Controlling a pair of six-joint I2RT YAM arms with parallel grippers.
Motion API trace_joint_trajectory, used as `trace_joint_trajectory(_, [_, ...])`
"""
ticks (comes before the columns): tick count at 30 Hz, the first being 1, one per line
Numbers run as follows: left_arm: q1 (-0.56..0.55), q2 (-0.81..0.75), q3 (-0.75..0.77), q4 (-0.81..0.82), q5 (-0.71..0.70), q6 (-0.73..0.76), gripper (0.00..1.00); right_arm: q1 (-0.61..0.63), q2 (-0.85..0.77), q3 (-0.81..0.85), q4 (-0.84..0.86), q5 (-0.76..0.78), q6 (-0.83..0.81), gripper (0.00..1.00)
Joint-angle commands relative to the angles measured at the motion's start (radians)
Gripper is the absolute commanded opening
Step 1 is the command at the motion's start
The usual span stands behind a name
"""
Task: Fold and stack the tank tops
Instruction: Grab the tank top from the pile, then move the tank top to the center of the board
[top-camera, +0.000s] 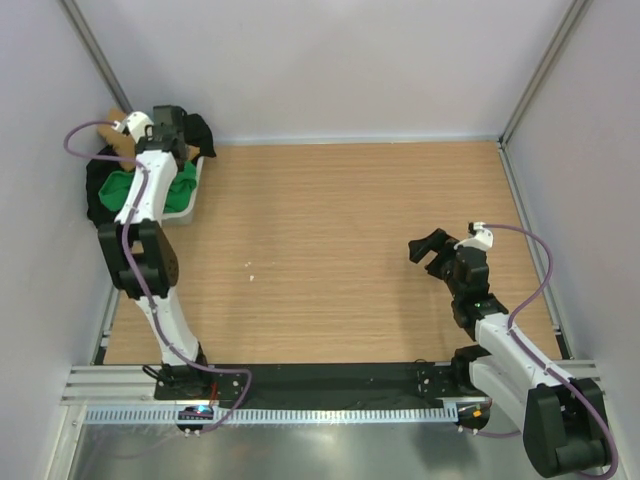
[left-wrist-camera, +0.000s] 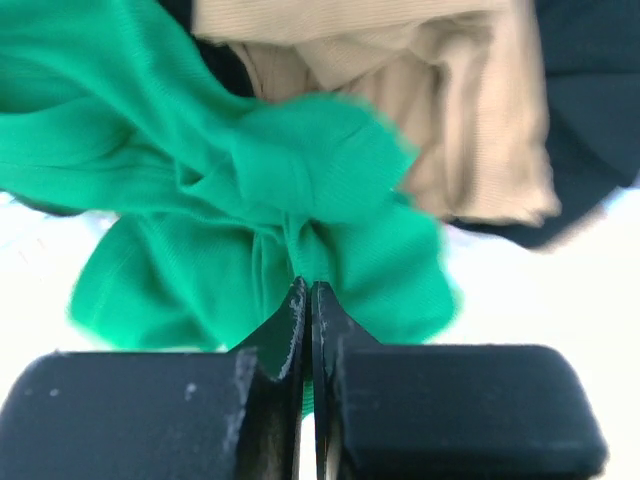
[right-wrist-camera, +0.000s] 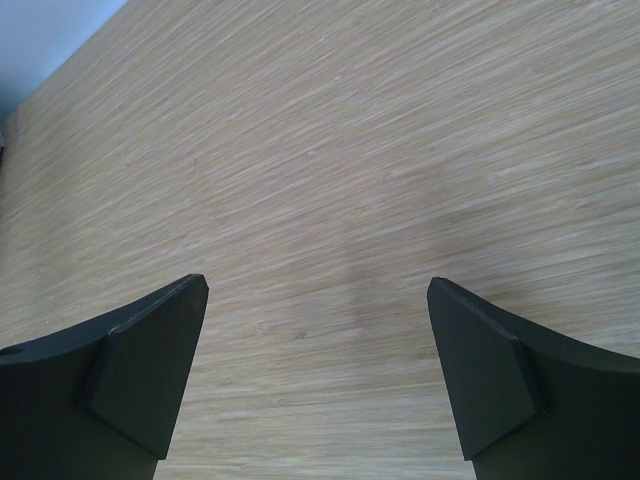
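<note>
The bright green tank top (left-wrist-camera: 250, 180) lies bunched in a bin at the table's far left corner (top-camera: 125, 190). The tan tank top (left-wrist-camera: 450, 100) is crumpled just behind it (top-camera: 115, 140). My left gripper (left-wrist-camera: 308, 290) reaches down into the pile (top-camera: 168, 128), its jaws pressed together on a fold of the green tank top. A sliver of green shows between the fingers. My right gripper (top-camera: 435, 248) hovers over bare wood at the right, open with nothing between its fingers (right-wrist-camera: 318, 300).
A white bin (top-camera: 190, 205) holds the clothes against the left wall. Black garments (left-wrist-camera: 590, 120) lie among them and drape over the bin's far edge (top-camera: 202, 130). Pale walls close in the wooden table (top-camera: 340, 250) on three sides.
</note>
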Motion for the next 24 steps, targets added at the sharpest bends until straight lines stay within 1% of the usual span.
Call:
trace_joint_trajectory(1, [-0.058,-0.250,-0.044,0.165,-0.095,-0.002,0.00,0.003,0.003,0.010,0.048,-0.010,-0.007,0.99])
trace_joint_trajectory(2, [-0.087,-0.289,-0.061,0.196,-0.121,0.005,0.00,0.003,0.005,0.010,0.049,-0.010,-0.009,0.99])
trace_joint_trajectory(3, [-0.121,-0.362,-0.079,0.223,-0.130,0.016,0.00,0.004,0.006,0.010,0.052,-0.016,-0.009,0.99])
trace_joint_trajectory(4, [-0.139,-0.395,-0.080,0.260,-0.139,0.028,0.00,0.003,0.009,0.010,0.052,-0.018,-0.009,0.99])
trace_joint_trajectory(5, [-0.158,-0.425,-0.072,0.264,-0.144,0.027,0.00,0.003,0.009,0.010,0.055,-0.019,-0.010,0.99])
trace_joint_trajectory(6, [-0.202,-0.499,-0.051,0.262,-0.121,0.024,0.00,0.004,0.011,0.010,0.054,-0.019,-0.010,0.99])
trace_joint_trajectory(7, [-0.272,-0.536,-0.043,0.276,-0.112,0.034,0.00,0.003,0.008,0.010,0.054,-0.019,-0.013,0.99])
trace_joint_trajectory(8, [-0.273,-0.582,-0.043,0.302,-0.116,0.050,0.00,0.004,0.008,0.011,0.055,-0.019,-0.015,0.98])
trace_joint_trajectory(9, [-0.369,-0.623,-0.058,0.337,-0.139,0.067,0.00,0.003,0.006,0.011,0.055,-0.018,-0.016,0.99])
trace_joint_trajectory(10, [-0.421,-0.707,-0.070,0.431,-0.135,0.088,0.00,0.003,0.003,0.010,0.055,-0.016,-0.018,0.98])
trace_joint_trajectory(11, [-0.469,-0.741,-0.083,0.473,-0.115,0.102,0.00,0.003,-0.001,0.010,0.054,-0.013,-0.020,0.98])
trace_joint_trajectory(12, [-0.554,-0.768,-0.087,0.506,-0.092,0.101,0.00,0.003,-0.004,0.008,0.052,-0.012,-0.021,0.98])
trace_joint_trajectory(13, [-0.595,-0.800,-0.078,0.544,-0.045,0.097,0.00,0.004,-0.006,0.008,0.049,-0.010,-0.021,0.98])
trace_joint_trajectory(14, [-0.631,-0.805,-0.061,0.546,-0.028,0.093,0.00,0.004,-0.011,0.008,0.046,-0.004,-0.021,0.98])
trace_joint_trajectory(15, [-0.703,-0.803,-0.022,0.544,-0.009,0.081,0.00,0.003,-0.017,0.007,0.045,-0.003,-0.023,0.98])
trace_joint_trajectory(17, [-0.780,-0.779,0.015,0.543,0.041,0.073,0.00,0.003,-0.023,0.004,0.043,0.002,-0.023,0.98])
trace_joint_trajectory(19, [-0.810,-0.753,0.061,0.540,0.057,0.073,0.00,0.004,-0.034,0.002,0.043,0.002,-0.024,0.98])
trace_joint_trajectory(21, [-0.811,-0.693,0.096,0.515,0.043,0.068,0.00,0.003,-0.040,0.001,0.040,0.004,-0.024,0.98])
trace_joint_trajectory(22, [-0.811,-0.668,0.098,0.491,0.026,0.083,0.00,0.003,-0.046,-0.001,0.038,0.005,-0.024,0.98])
trace_joint_trajectory(23, [-0.811,-0.636,0.091,0.485,-0.025,0.094,0.00,0.003,-0.047,-0.001,0.035,0.007,-0.026,0.98])
trace_joint_trajectory(24, [-0.810,-0.622,0.047,0.481,-0.056,0.107,0.00,0.003,-0.052,-0.001,0.032,0.010,-0.027,0.98])
